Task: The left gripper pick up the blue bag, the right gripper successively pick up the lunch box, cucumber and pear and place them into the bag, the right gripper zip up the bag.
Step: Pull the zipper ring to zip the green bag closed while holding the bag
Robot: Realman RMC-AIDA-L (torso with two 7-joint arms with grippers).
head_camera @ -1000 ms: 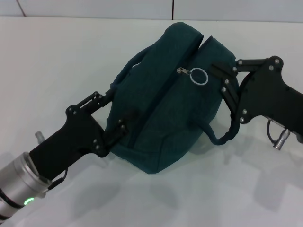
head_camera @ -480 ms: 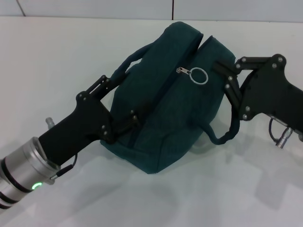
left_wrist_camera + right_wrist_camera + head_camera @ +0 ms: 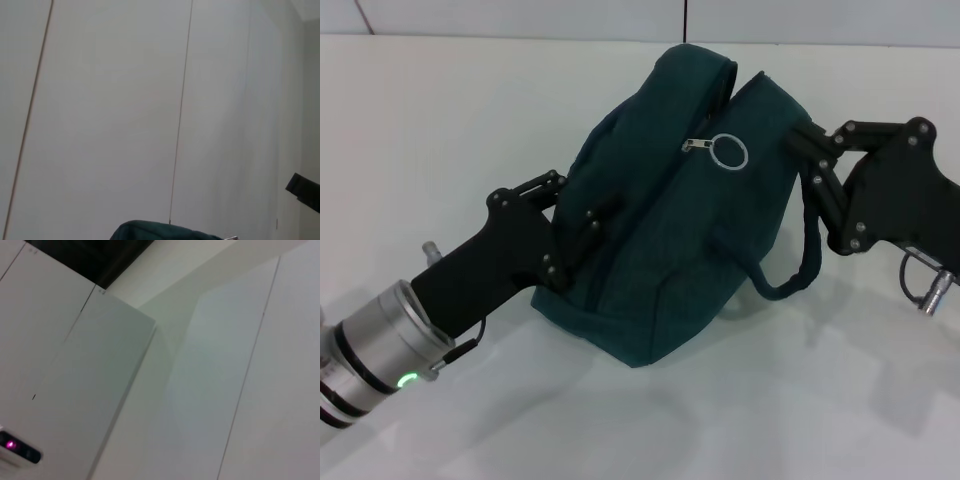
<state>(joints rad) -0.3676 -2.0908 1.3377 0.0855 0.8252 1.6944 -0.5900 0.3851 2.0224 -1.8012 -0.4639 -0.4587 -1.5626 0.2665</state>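
Both hands have nudged blue bag [image 3: 665, 230], seemingly zipped, slightly

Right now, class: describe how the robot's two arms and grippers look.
The left gripper is a black jaws unit with visible screws on a silver cylindrical arm bearing a green light and thin cable. The right gripper is all black, with a metal plug underneath.

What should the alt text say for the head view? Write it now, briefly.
A dark teal fabric tote bag, zipped nearly shut, sits on a white table with the left gripper against one side and the right gripper against the other.
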